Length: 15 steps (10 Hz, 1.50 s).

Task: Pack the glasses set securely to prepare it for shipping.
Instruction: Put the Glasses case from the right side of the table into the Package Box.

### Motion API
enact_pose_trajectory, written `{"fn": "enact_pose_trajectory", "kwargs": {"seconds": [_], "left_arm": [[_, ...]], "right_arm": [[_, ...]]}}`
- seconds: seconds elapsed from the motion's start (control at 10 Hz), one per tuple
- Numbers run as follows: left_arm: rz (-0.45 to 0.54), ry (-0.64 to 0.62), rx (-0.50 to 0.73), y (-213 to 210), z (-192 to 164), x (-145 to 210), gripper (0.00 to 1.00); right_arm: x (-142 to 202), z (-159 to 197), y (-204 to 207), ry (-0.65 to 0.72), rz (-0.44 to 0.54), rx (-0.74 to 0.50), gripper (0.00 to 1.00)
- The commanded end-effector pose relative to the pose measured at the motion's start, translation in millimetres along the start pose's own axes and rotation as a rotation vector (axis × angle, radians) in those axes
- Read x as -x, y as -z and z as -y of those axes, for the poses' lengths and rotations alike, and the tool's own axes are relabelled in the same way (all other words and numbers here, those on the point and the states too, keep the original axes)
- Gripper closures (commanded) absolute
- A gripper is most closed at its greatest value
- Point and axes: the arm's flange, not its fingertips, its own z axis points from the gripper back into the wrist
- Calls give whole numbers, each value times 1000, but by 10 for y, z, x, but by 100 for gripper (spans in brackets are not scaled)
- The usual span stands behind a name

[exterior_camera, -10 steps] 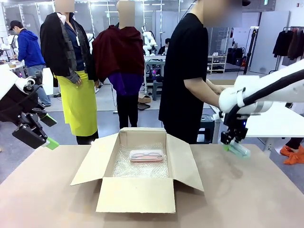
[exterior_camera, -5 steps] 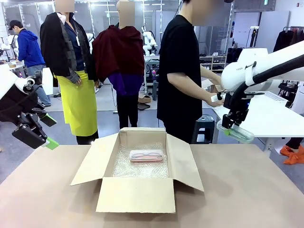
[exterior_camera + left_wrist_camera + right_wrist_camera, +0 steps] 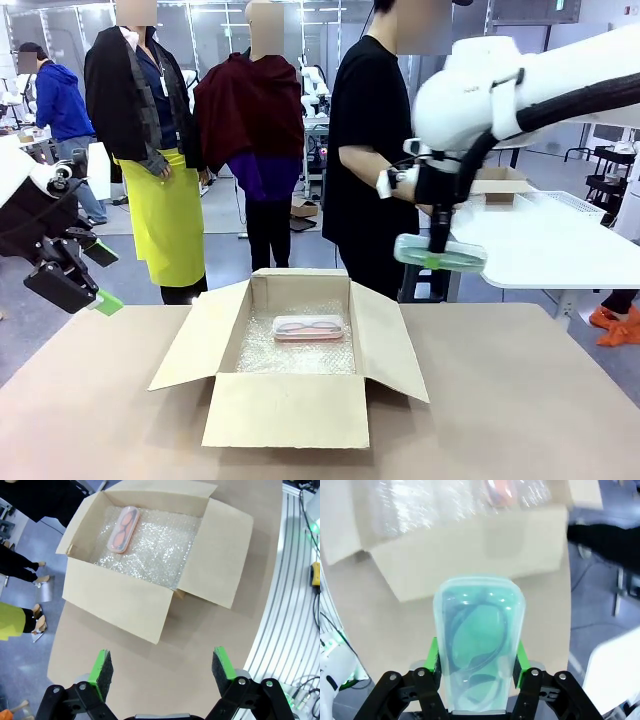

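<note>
The translucent pink glasses case (image 3: 308, 327) lies on bubble wrap at the far side of the open cardboard box (image 3: 290, 405); it also appears from above as the pink case (image 3: 123, 528). My right gripper (image 3: 437, 258) hangs high to the right of the box, shut on the mint green case (image 3: 440, 253), which lies level in the air. In the right wrist view the mint green case (image 3: 479, 645) sits between the green pads (image 3: 434, 656), over the table beside the box. My left gripper (image 3: 88, 292) stands open at the table's left edge, its fingers (image 3: 103, 666) wide apart with nothing between them.
Bubble wrap (image 3: 150, 547) lines the box floor. The box flaps (image 3: 388, 343) stand open on all sides. A person in a black shirt (image 3: 368, 160) stands behind the table just right of the middle, facing a white side table (image 3: 560, 245).
My right arm has lifted the mint green case off the table's right side and swung it up and leftward toward the box. The left arm has not moved.
</note>
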Motion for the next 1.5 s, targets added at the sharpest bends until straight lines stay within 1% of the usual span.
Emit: {"fn": "enact_pose_trajectory", "kwargs": {"seconds": [0.0, 0.1, 0.2, 0.3, 0.4, 0.5, 0.7, 0.8, 0.9, 1.1, 1.2, 1.3, 1.4], "left_arm": [[-1, 6, -4, -10, -5, 8, 0], [-1, 6, -4, -10, -5, 8, 0], [-1, 6, -4, -10, -5, 8, 0], [-1, 6, -4, -10, -5, 8, 0], [-1, 6, -4, -10, -5, 8, 0], [-1, 6, -4, -10, -5, 8, 0], [-1, 6, -4, -10, -5, 8, 0], [-1, 6, -4, -10, -5, 8, 0], [-1, 6, -4, -10, -5, 8, 0], [-1, 6, -4, -10, -5, 8, 0], [-1, 6, -4, -10, -5, 8, 0], [-1, 6, -4, -10, -5, 8, 0], [-1, 6, -4, -10, -5, 8, 0]], "right_arm": [[-452, -27, 180, -85, 4, -46, 68], [-825, -127, 285, -119, -20, -49, 68], [-1108, -188, 419, -134, -32, -46, 68], [-1379, -242, 544, -139, -24, -7, 68], [-1632, -303, 665, -165, -36, -19, 68], [-1854, -353, 804, -181, -55, 4, 68], [-2098, -385, 1136, -183, -55, -48, 68], [-2167, -384, 1304, -177, -77, -41, 68], [-2214, -376, 1458, -156, -82, -65, 68], [-2224, -399, 1681, -127, -89, -71, 68], [-2182, -386, 1817, -114, -74, -102, 34], [-2150, -386, 1967, -113, -75, -111, 33], [-2099, -383, 2077, -127, -93, -145, 30]]}}
